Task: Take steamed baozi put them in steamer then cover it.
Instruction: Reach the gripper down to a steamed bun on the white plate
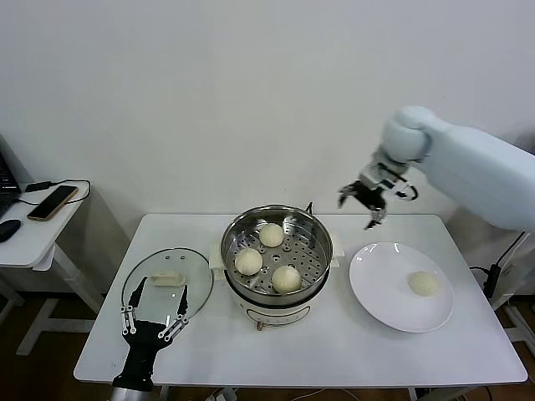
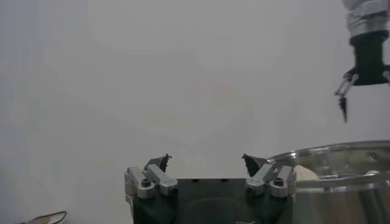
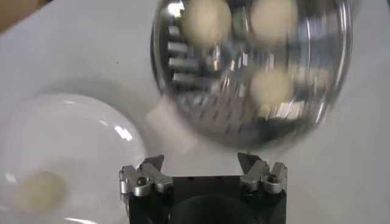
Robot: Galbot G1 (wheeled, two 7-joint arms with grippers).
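Head view, perforated shiny steamer point(image 1: 318, 242), domed baozi point(image 1: 287, 278)

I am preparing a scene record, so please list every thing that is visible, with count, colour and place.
baozi in steamer: three, cream-white, on the perforated floor
baozi on plate: one, cream-white
steamer: one, shiny steel on a cream base, table centre
plate: one, white, right of the steamer
glass lid: one, clear with cream handle, left of the steamer
table: one, white
phone: one, dark, on the side desk at far left
left gripper: fingers open, over the lid
right gripper: fingers open, raised behind the plate
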